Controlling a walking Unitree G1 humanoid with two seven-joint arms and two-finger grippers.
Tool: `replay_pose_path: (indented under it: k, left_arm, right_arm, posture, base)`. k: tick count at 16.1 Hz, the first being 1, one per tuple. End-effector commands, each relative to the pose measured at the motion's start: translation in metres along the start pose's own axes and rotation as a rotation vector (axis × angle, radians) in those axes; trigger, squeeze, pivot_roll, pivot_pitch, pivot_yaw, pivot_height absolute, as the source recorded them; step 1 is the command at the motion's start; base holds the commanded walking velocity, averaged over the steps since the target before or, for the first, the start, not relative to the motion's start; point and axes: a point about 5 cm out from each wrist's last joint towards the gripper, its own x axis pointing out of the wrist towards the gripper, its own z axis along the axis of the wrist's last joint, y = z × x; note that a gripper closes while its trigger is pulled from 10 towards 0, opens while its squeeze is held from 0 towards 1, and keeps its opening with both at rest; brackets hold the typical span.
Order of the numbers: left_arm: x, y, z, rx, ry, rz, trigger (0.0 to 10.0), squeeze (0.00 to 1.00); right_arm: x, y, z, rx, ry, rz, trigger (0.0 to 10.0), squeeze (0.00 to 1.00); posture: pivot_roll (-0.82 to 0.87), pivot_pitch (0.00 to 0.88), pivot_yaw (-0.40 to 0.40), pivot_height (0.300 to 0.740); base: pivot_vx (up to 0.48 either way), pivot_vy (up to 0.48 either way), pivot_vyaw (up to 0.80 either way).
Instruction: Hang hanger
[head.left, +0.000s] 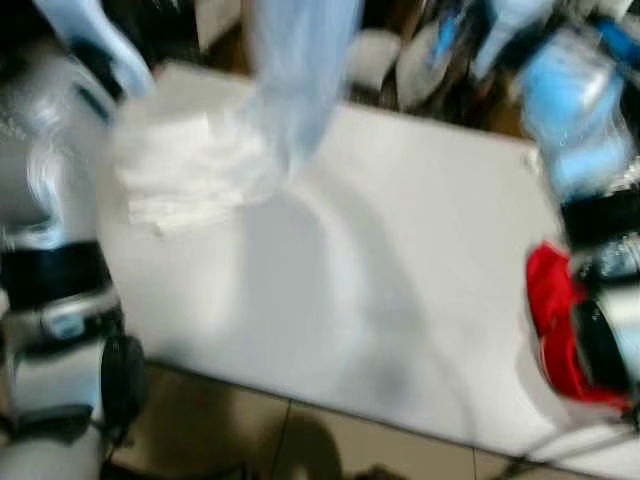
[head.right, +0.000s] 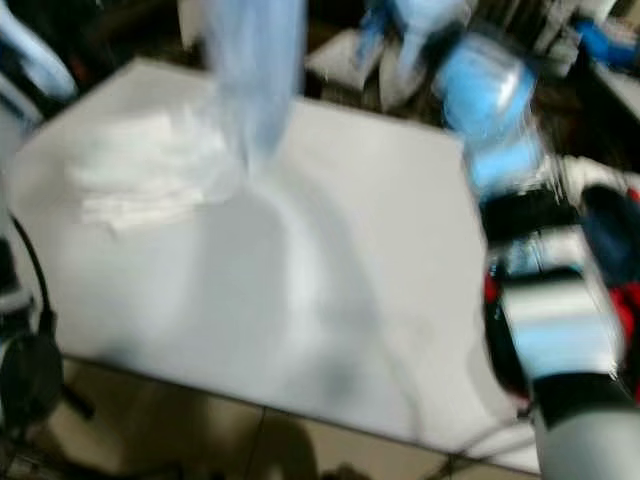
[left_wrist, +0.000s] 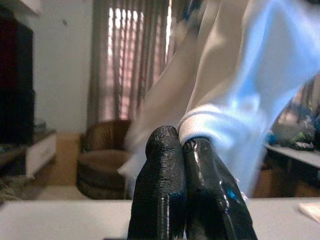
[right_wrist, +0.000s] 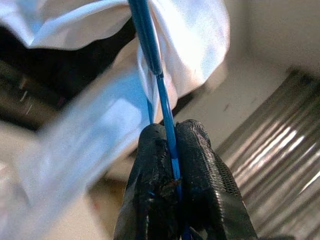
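Observation:
A pale blue garment hangs down from above over the far side of the white table; the head views are blurred. In the right wrist view my right gripper is shut on the thin blue wire of the hanger, with the garment draped over it just beyond the fingertips. In the left wrist view my left gripper is shut, with the garment's white hem pinched at its tips. The hanger's hook is hidden.
A folded white cloth lies on the table's far left. A red item sits at the table's right edge by my right arm. Cluttered things stand behind the table. Tiled floor lies in front.

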Motion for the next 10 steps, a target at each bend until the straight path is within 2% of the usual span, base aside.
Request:
replay_pose_path:
  k: [1,3,4,5,6,7,9,10]
  left_arm:
    - [0.0,-0.015,-0.011,0.016,0.045,-0.043,10.0,0.0]
    - [-0.014,-0.022,-0.045,0.041,0.178,-0.041,10.0,0.0]
    - [-0.02,-0.021,-0.054,0.034,0.22,-0.016,10.0,0.0]
    - [-0.023,-0.018,-0.059,0.045,0.251,0.013,10.0,0.0]
    - [-0.027,-0.006,-0.067,0.064,0.298,0.105,10.0,0.0]
    - [-0.027,-0.003,-0.068,0.061,0.301,0.12,10.0,0.0]
    - [-0.029,0.006,-0.078,0.144,0.352,0.166,10.0,0.0]
    - [-0.029,0.009,-0.083,0.158,0.365,0.173,10.0,0.0]
  right_arm:
    - [-0.012,0.012,-0.015,-0.008,0.047,0.065,10.0,0.0]
    - [-0.04,0.058,-0.034,0.049,0.106,0.264,10.0,0.0]
    - [-0.05,0.071,-0.036,0.09,0.114,0.333,10.0,0.0]
    - [-0.057,0.08,-0.038,0.129,0.123,0.379,10.0,0.0]
    - [-0.079,0.104,-0.036,0.216,0.134,0.535,10.0,0.0]
    - [-0.082,0.108,-0.035,0.227,0.138,0.56,10.0,0.0]
    - [-0.11,0.133,-0.03,0.313,0.166,0.76,10.0,0.0]
    - [-0.119,0.14,-0.029,0.341,0.186,0.817,10.0,0.0]
  posture:
    - [0.05,0.0,-0.062,0.74]
    - [0.05,0.0,-0.052,0.74]
    - [0.04,0.0,-0.05,0.74]
    - [0.04,0.0,-0.05,0.74]
    - [0.05,0.0,-0.05,0.74]
    - [0.04,0.0,-0.048,0.74]
    - [0.05,0.0,-0.049,0.74]
    - [0.05,0.0,-0.049,0.74]
  base:
    - [0.0,0.0,0.0]
    - [0.0,0.0,0.0]
    - [0.0,0.0,0.0]
    - [0.0,0.0,0.0]
    - [0.0,0.0,0.0]
    - [0.0,0.0,0.0]
    - [0.0,0.0,0.0]
    - [0.0,0.0,0.0]
